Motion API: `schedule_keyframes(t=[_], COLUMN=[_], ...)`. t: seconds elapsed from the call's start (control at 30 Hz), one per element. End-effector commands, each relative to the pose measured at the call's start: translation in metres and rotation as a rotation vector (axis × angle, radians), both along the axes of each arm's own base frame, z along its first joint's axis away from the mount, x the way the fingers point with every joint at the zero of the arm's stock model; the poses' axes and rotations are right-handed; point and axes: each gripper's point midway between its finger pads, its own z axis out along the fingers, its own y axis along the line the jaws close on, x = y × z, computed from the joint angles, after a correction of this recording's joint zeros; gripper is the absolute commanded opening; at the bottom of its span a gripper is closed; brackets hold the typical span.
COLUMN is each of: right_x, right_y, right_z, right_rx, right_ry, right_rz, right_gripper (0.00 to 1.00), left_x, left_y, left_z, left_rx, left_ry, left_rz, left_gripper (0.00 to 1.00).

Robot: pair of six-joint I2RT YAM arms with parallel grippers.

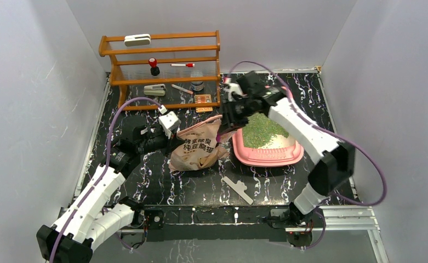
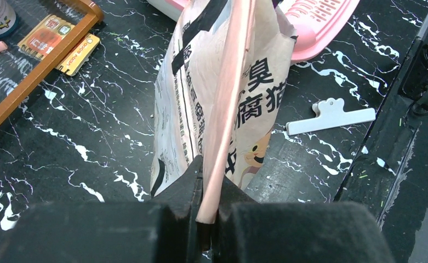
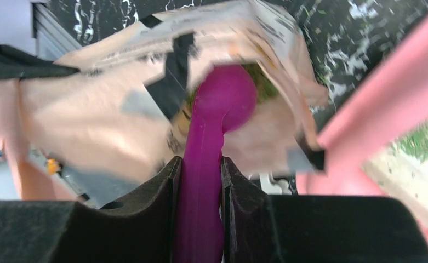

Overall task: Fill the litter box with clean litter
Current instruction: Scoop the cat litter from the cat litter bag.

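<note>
Right gripper clamping the handle of a purple scoop at the mouth of the bag; left gripper pinching the bag's pink top edge.

The scoop's bowl is sitting in the bag's opening. Blur in the right wrist view is making its load impossible to judge, though a little green is showing beside it. Big black Chinese characters are running down the beige bag, 腐 and 猫 among them. The pink litter box is lying just right of the bag, its far end hidden behind the right arm, and green litter is heaping in its far half over a pale floor. A white clip is lying on the black, white-veined table. A wooden rack is standing at the back, and plain white walls are closing in three sides.
</note>
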Motion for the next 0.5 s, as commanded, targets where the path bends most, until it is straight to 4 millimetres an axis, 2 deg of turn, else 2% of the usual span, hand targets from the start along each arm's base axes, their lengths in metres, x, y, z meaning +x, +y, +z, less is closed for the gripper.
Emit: schedule_keyframes(t=[0.0, 0.07, 0.13, 0.27, 0.3, 0.37, 0.47], right_x=[0.015, 0.026, 0.04, 0.057, 0.057, 0.051, 0.023], right_y=[0.025, 0.015, 0.0, -0.011, -0.009, -0.005, 0.016], right_z=[-0.023, -0.043, -0.044, -0.011, -0.005, -0.009, -0.046], right_rx=[-0.165, -0.293, -0.392, -0.398, -0.374, -0.348, -0.283], right_ry=[-0.067, -0.083, -0.156, -0.297, -0.319, -0.307, -0.141], right_rz=[0.019, -0.038, -0.096, -0.156, -0.145, -0.107, 0.032], right_gripper=[0.0, 0.0, 0.0, 0.0, 0.0, 0.0, 0.0], left_x=[0.001, 0.002, 0.001, 0.001, 0.001, 0.002, 0.003], left_y=[-0.011, -0.009, -0.008, -0.004, -0.004, -0.005, -0.004], left_z=[0.04, 0.04, 0.039, 0.036, 0.035, 0.035, 0.036], left_rx=[-0.071, -0.066, -0.063, -0.052, -0.051, -0.051, -0.051], left_ry=[-0.099, -0.1, -0.1, -0.104, -0.102, -0.099, -0.1], left_rz=[-0.056, -0.044, -0.035, -0.021, -0.019, -0.02, -0.017], left_gripper=[0.0, 0.0, 0.0, 0.0, 0.0, 0.0, 0.0])
